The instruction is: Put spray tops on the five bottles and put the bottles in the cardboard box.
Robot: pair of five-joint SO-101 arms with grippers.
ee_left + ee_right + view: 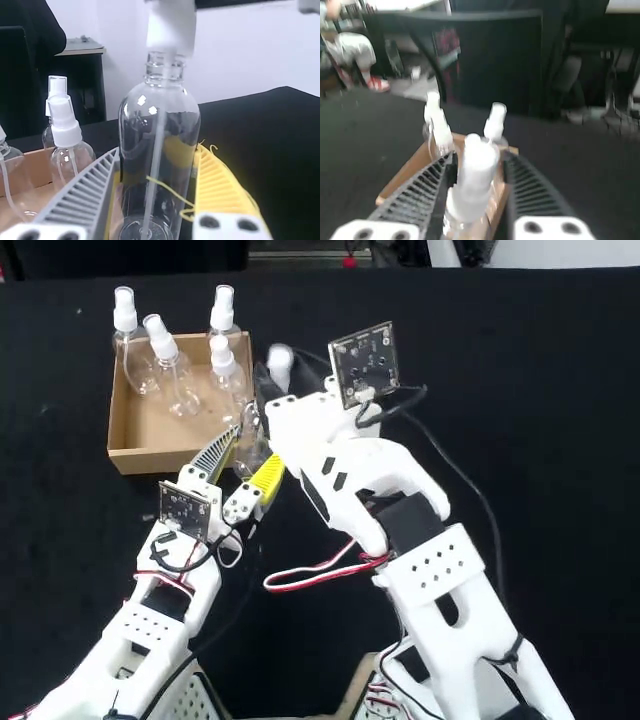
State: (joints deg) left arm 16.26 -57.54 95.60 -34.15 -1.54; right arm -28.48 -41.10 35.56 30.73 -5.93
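My left gripper (252, 448) (157, 150) is shut on a clear bottle (248, 440) (160, 125), which stands upright between its grey and yellow fingers, just outside the near right corner of the cardboard box (150, 435). A white spray top (280, 360) (170, 25) (474, 172) hovers right over the bottle's open neck, its thin tube reaching down inside. My right gripper (272, 382) (479, 156) is opening around that spray top from above, with black fingers on both sides. Several capped bottles (170, 365) (65, 145) (437, 130) stand in the box.
The box sits at the back left of the black table (520, 390). The two arms meet close together at the box's near right corner, with red and white cables (320, 570) hanging between them. Open tabletop lies to the right.
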